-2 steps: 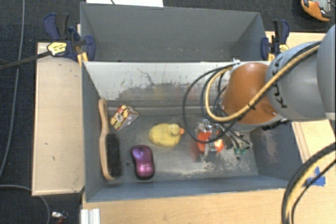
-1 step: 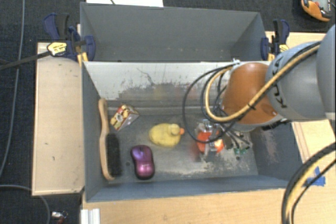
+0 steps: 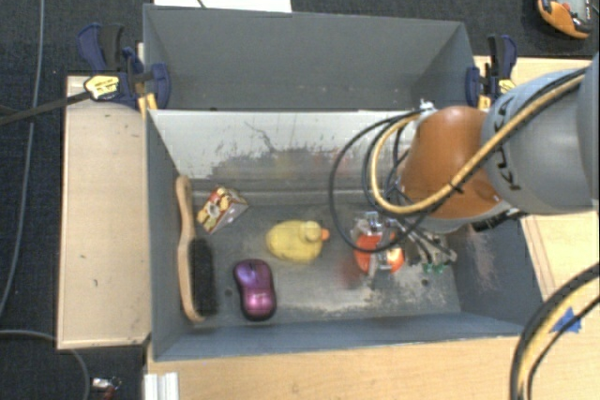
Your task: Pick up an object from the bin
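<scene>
The jaws, whose state, apart or together, cannot be told, are low in the grey bin (image 3: 309, 61), over a small orange-red thing (image 3: 367, 244) right of the floor's middle. It is judged light, stiff and perhaps slippery, best taken across its narrowest part; bare scuffed metal is left around it, with the yellow duck (image 3: 296, 241) near on its left

A small orange-red thing (image 3: 368, 245) lies on the floor of the bin (image 3: 309, 61), to the right of the middle and nearer to the front wall than to the back wall. It is partly hidden from above, so its exact shape and pose cannot be told.
</scene>
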`<act>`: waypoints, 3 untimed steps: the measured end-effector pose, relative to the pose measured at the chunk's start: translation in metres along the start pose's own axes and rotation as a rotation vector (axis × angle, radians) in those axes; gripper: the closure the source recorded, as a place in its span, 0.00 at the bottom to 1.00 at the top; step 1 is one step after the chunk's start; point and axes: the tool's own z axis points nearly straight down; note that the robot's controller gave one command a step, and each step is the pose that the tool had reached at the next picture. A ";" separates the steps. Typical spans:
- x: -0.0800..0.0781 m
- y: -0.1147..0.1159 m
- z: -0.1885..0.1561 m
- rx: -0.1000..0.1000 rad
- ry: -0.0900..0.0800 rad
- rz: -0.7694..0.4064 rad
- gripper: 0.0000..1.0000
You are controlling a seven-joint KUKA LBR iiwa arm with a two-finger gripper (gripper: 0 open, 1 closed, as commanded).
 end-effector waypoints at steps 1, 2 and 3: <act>-0.001 0.000 -0.039 0.000 -0.003 0.000 1.00; -0.003 0.000 -0.067 0.000 -0.009 0.000 1.00; -0.003 0.000 -0.095 0.000 -0.010 -0.001 1.00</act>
